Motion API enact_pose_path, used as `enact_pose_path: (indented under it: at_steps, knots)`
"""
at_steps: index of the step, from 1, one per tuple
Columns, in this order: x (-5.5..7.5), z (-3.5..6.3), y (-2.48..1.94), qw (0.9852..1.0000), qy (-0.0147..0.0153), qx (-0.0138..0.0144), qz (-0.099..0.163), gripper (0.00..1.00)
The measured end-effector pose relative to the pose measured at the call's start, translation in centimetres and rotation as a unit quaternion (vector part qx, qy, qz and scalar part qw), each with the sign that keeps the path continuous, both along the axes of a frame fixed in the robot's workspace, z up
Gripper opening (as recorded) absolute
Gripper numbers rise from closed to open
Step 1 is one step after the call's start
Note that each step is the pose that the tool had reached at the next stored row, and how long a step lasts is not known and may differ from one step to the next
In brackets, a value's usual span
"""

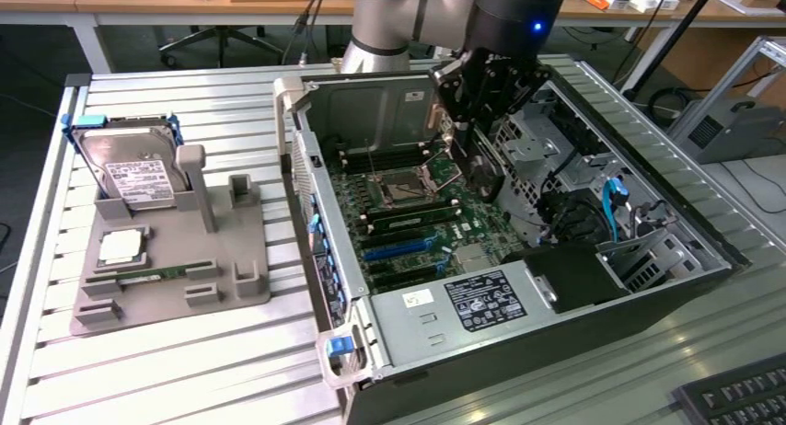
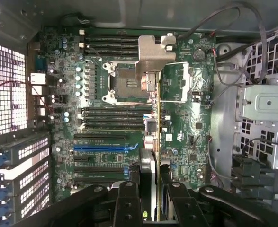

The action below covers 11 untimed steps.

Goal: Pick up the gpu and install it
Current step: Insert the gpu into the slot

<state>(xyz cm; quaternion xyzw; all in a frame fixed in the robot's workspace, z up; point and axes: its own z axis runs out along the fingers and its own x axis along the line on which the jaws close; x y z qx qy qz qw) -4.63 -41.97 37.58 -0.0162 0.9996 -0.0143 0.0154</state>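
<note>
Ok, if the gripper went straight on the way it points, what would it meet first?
Probably the motherboard beside the CPU socket, with the gpu it holds touching first; depth is unclear.

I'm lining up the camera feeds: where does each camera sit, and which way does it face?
Exterior view: above the table, looking down into the open case; arm and gripper show.
Wrist view: on the wrist, facing the motherboard along the gripped gpu; jaws show.
Both show gpu, motherboard and CPU socket.
</note>
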Motion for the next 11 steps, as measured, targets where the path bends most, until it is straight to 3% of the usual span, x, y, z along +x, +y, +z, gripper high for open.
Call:
enact_pose_path:
  at_steps: [11]
  knots:
    - [0.00,0.00,0.00,0.9997,0.0000,0.0000,0.026,0.27]
